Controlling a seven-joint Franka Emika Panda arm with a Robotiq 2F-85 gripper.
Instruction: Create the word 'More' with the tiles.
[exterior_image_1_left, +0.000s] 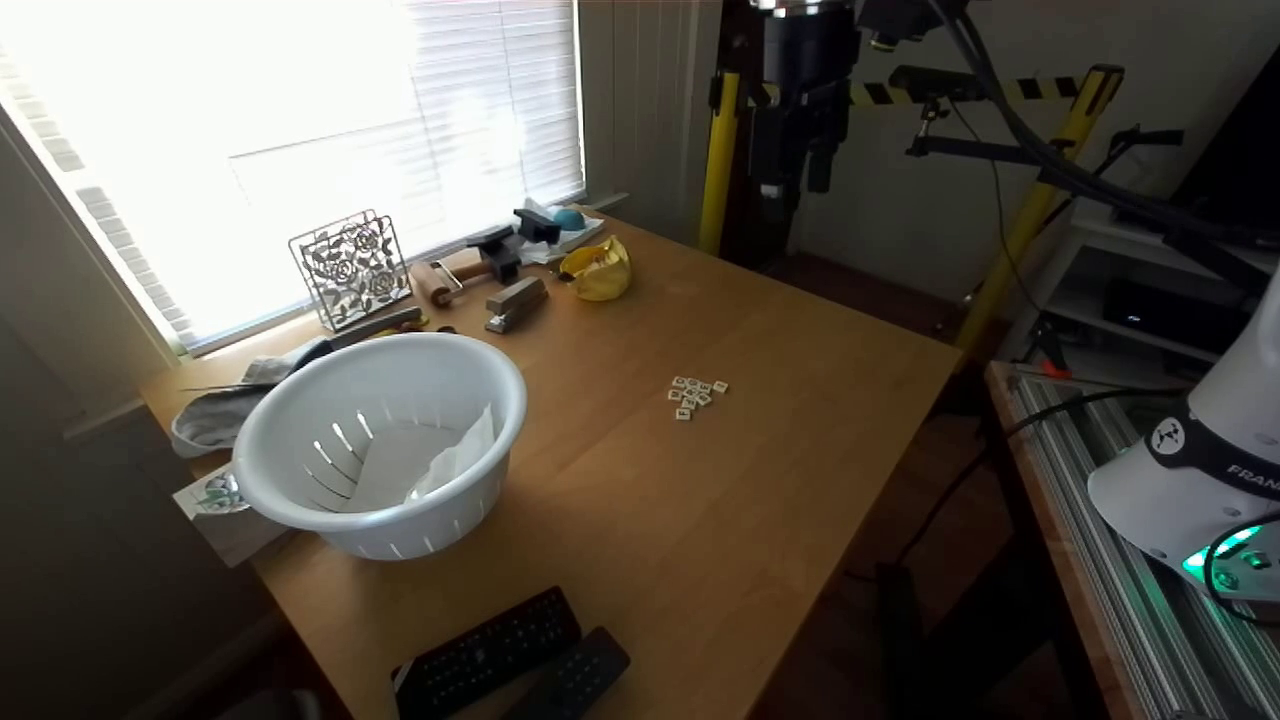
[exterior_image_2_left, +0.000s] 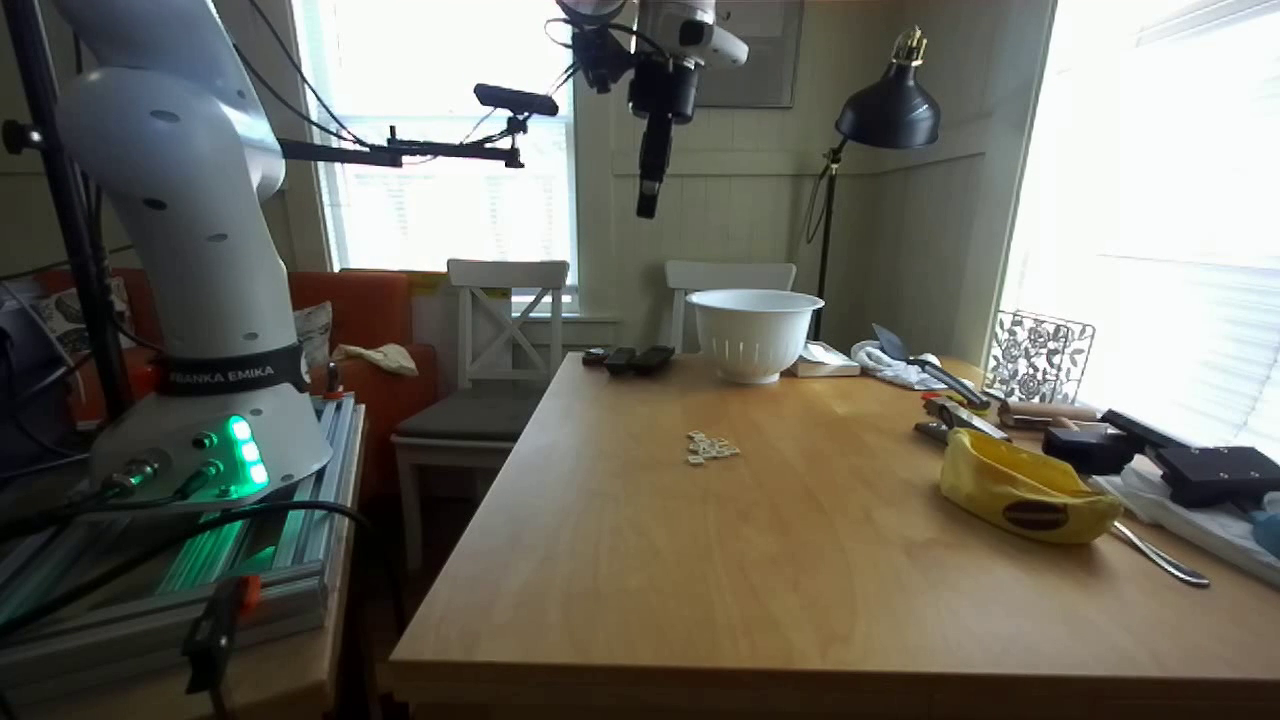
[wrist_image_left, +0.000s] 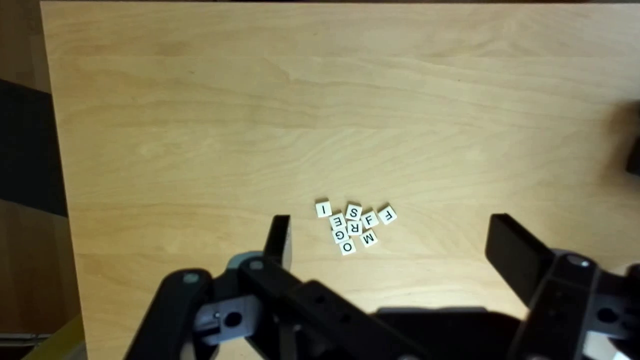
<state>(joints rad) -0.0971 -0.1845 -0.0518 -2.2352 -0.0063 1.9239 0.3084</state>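
Several small cream-white letter tiles lie face up in a loose cluster on the wooden table, in both exterior views (exterior_image_1_left: 683, 413) (exterior_image_2_left: 697, 459) and the wrist view. In the wrist view I read an M tile (wrist_image_left: 368, 238), an O tile (wrist_image_left: 347, 247), an R tile (wrist_image_left: 354, 228) and an E tile (wrist_image_left: 337, 221). Tiles with G, S, I and F also lie there; many touch or nearly touch. My gripper (wrist_image_left: 390, 220) is open and empty, its fingers wide apart. In both exterior views the gripper (exterior_image_1_left: 795, 185) (exterior_image_2_left: 648, 208) hangs high above the table.
A white colander (exterior_image_1_left: 400, 515) stands on the table, with black remotes (exterior_image_1_left: 490, 650) near it. A yellow pouch (exterior_image_2_left: 1020, 490), a stapler (exterior_image_1_left: 516, 303), a rolling pin (exterior_image_1_left: 432, 284) and a metal floral holder (exterior_image_1_left: 350, 268) line the window side. The table edge (wrist_image_left: 62, 165) shows in the wrist view.
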